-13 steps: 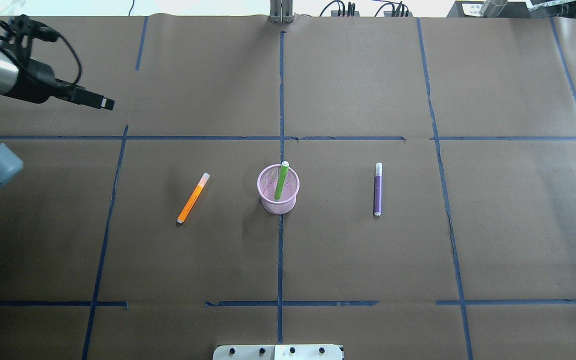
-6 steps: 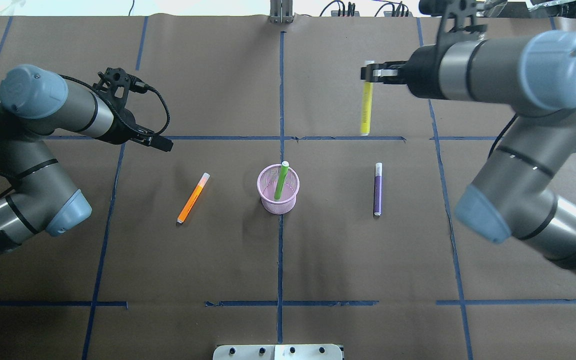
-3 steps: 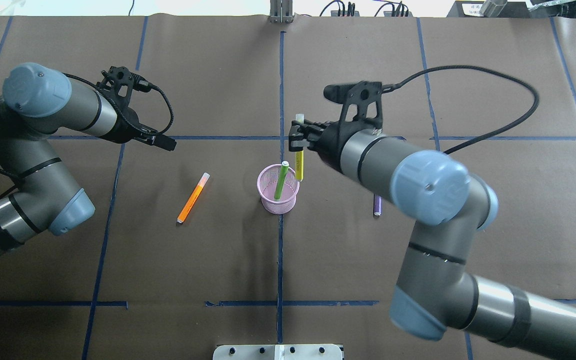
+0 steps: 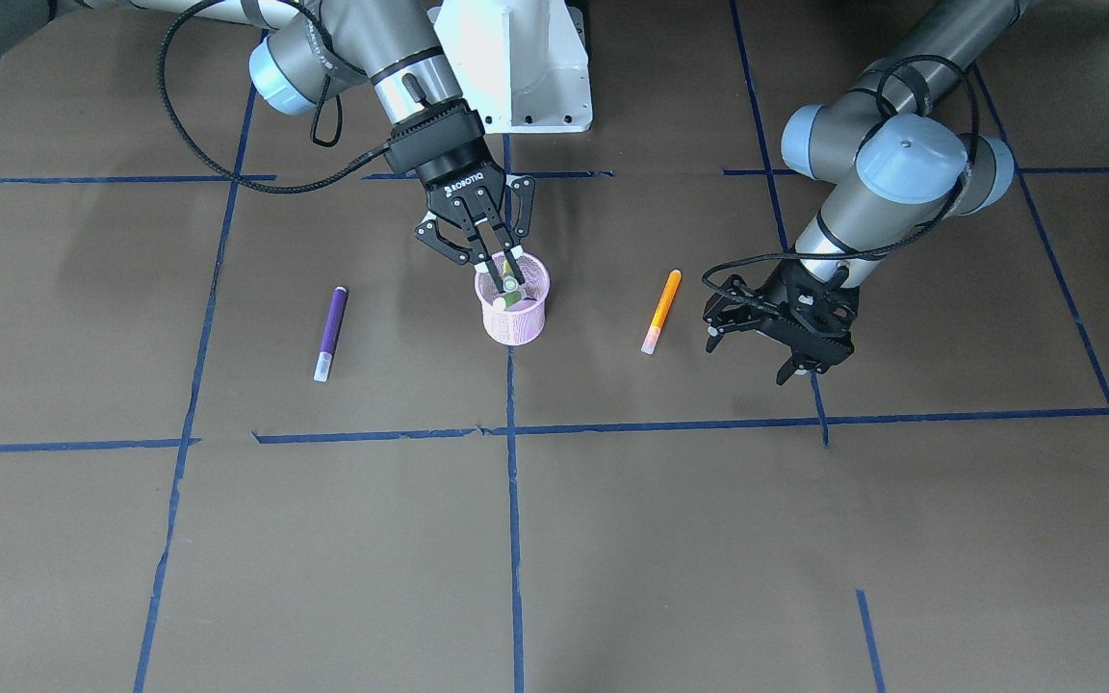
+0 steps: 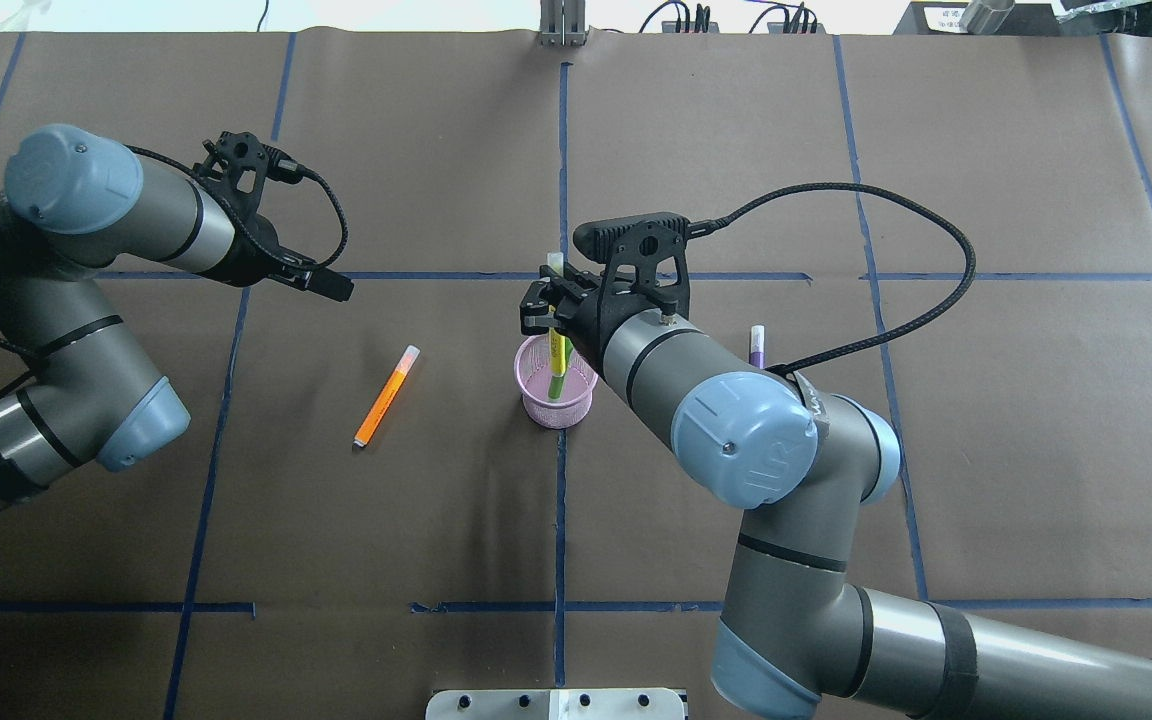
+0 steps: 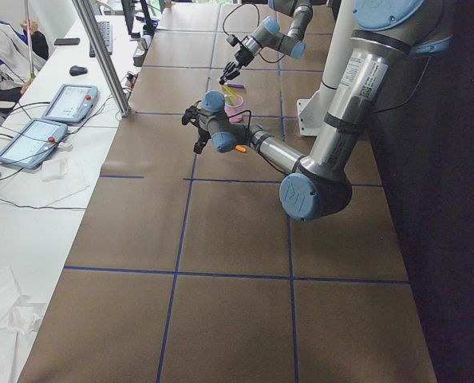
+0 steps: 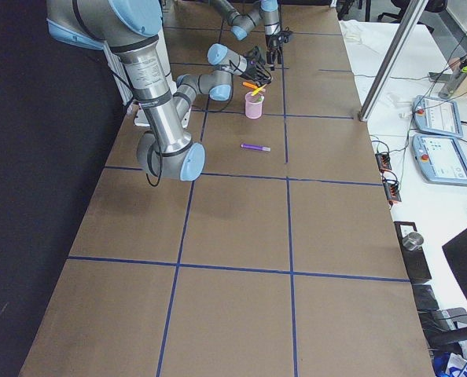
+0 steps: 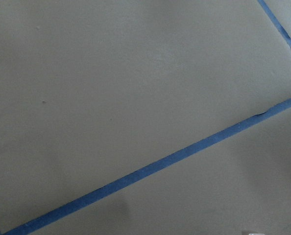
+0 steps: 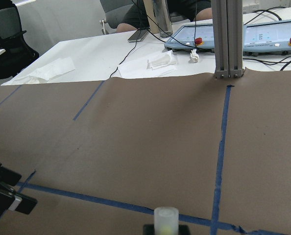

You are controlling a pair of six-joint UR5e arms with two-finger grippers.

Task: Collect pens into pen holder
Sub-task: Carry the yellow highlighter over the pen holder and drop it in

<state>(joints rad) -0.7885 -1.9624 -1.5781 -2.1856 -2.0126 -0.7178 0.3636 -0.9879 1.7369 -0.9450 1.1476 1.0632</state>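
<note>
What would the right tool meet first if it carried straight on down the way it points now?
Probably the pink pen holder: the right tool points down over its mouth, gripping the yellow pen beside the green pen.

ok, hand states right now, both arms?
Left hand: empty, open or shut cannot be told.
Right hand: shut on the yellow pen, its lower end inside the holder.

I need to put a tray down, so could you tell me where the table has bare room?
The strip nearest the robot is bare. It is crowded mid-table: orange pen, pink pen holder under the right gripper, and purple pen.
</note>
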